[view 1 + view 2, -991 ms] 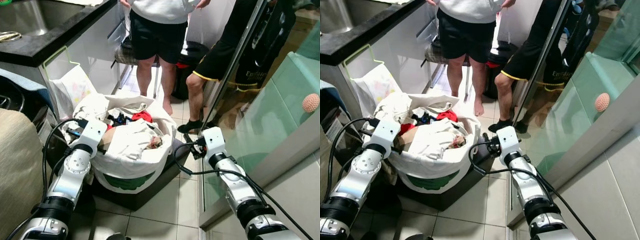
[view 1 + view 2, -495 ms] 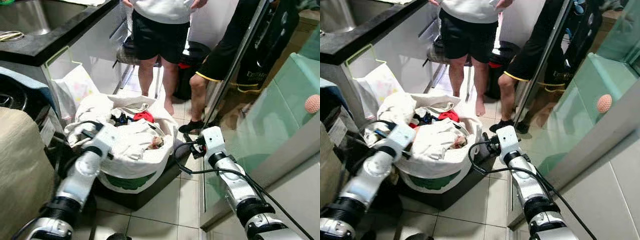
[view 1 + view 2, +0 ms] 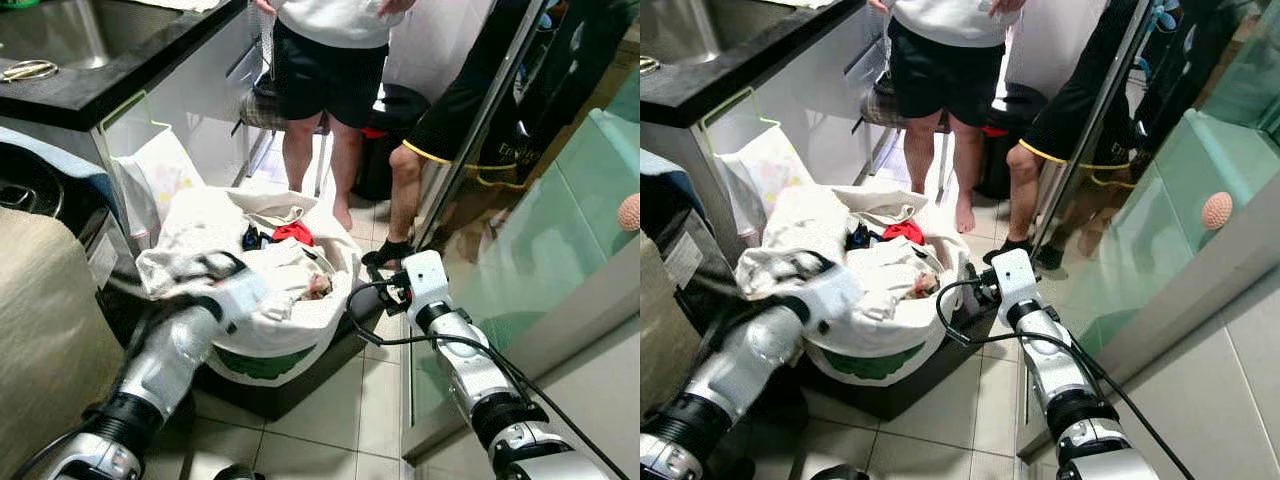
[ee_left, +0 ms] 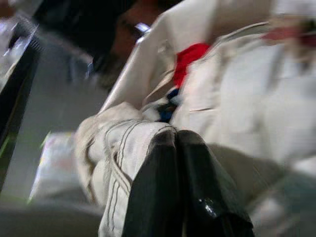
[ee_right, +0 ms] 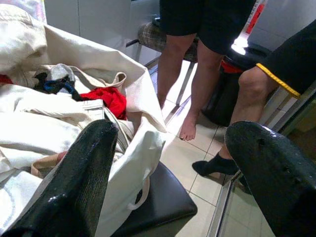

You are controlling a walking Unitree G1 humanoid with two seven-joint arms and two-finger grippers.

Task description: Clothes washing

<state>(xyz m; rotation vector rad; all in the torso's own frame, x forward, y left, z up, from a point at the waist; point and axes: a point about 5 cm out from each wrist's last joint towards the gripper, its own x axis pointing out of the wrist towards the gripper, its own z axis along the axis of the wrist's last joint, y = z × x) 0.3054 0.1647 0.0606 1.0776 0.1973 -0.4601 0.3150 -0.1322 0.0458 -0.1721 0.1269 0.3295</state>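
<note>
A white laundry bag [image 3: 300,335] full of clothes sits on a low black stand [image 3: 300,388] on the tiled floor. Cream garments [image 3: 290,272] lie on top, with a red piece [image 3: 293,232] and some dark blue cloth toward the back. My left gripper [image 3: 200,268] is blurred in motion at the bag's near left rim. In the left wrist view its black fingers [image 4: 163,182] are pressed together, shut, over cream seamed fabric [image 4: 123,148]. My right gripper [image 3: 386,297] hangs open just right of the bag. Its two fingers [image 5: 84,173] stand wide apart with nothing between them.
Two people [image 3: 330,70] stand just beyond the bag, one barefoot, one in dark socks. A black counter with a sink [image 3: 90,70] runs along the left, with a white bag on a green wire holder [image 3: 150,170] below it. A glass door [image 3: 560,200] stands to the right. A beige cushion [image 3: 40,330] lies near left.
My left arm has swung from the bag's left side forward and right to its near rim, and is now blurred. The right arm has stayed put.
</note>
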